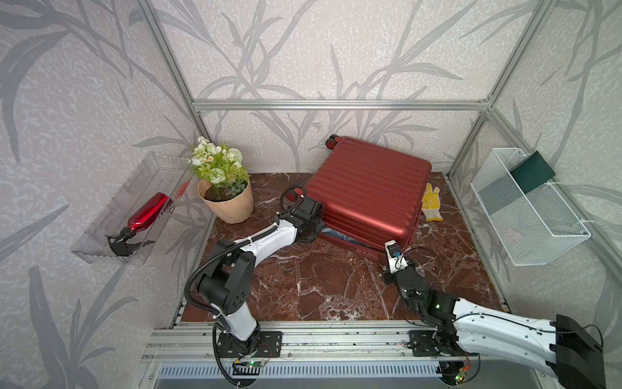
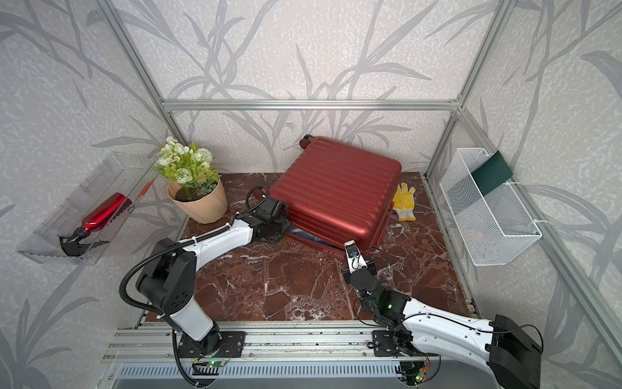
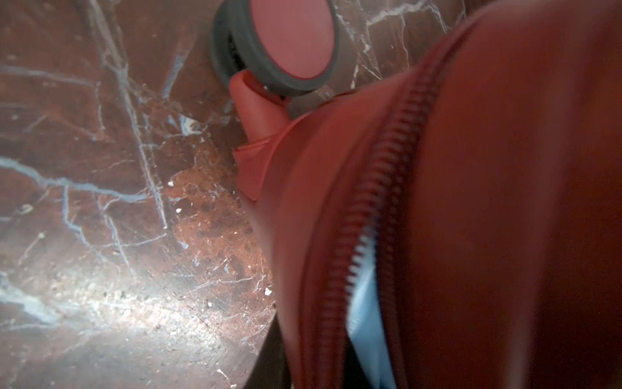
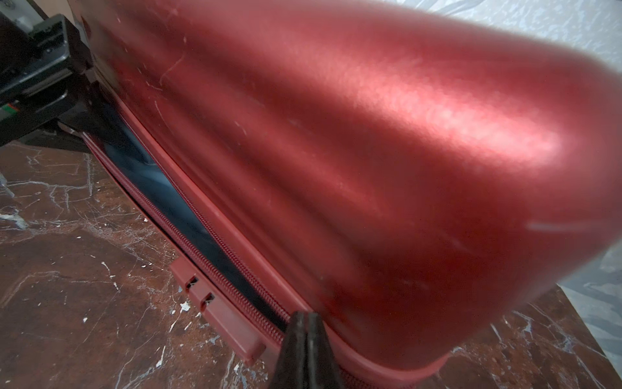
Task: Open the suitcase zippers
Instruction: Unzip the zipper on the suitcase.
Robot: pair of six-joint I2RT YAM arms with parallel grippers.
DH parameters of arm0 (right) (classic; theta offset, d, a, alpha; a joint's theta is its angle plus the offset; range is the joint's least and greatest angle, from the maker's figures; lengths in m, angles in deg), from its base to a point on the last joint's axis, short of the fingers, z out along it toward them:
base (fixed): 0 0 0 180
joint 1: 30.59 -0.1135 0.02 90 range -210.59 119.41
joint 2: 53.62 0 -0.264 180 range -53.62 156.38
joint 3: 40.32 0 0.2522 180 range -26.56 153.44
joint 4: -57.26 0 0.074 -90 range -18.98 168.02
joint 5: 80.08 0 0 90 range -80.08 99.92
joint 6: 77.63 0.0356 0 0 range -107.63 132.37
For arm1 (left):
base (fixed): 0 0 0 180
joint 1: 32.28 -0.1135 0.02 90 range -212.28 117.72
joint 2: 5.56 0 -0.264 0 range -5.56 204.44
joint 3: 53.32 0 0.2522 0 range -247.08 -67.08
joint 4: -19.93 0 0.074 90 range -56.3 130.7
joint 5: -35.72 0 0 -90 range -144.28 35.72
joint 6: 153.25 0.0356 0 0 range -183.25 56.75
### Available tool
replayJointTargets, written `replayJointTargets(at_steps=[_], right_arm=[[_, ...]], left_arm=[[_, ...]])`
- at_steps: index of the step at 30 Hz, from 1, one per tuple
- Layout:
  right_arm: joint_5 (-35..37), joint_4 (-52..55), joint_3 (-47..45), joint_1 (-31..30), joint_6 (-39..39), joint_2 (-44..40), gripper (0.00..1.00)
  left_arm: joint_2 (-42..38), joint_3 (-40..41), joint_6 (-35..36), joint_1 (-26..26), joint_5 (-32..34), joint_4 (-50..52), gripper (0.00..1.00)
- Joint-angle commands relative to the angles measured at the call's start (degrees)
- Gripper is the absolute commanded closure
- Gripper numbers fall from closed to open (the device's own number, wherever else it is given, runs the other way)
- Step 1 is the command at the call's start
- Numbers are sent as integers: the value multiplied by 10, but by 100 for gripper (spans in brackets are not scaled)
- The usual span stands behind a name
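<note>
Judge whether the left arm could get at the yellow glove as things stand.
Probably not: the suitcase lies between the left claw and the yellow glove, which rests beside its other side; the arm would have to pass over it.

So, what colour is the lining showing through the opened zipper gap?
Pale blue lining; clearest in the left wrist view.

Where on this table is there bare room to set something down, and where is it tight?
Largest bare patch: front centre of the table, between the left arm and right arm, before the suitcase. A smaller strip lies in front of the glove. Crowded between pot and suitcase.
</note>
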Motion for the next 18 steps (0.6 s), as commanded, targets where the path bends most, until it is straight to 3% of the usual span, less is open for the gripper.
replayJointTargets(at_steps=[1, 11, 18], right_arm=[[19, -13, -13, -4, -17, -29, 100], [75, -31, -38, 4, -35, -62, 100], [98, 35, -34, 4, -1, -124, 100]], left_arm=[[10, -1, 48, -24, 45, -28, 97], [-6, -35, 71, -80, 64, 42, 100], [-14, -41, 85, -112, 76, 64, 100]])
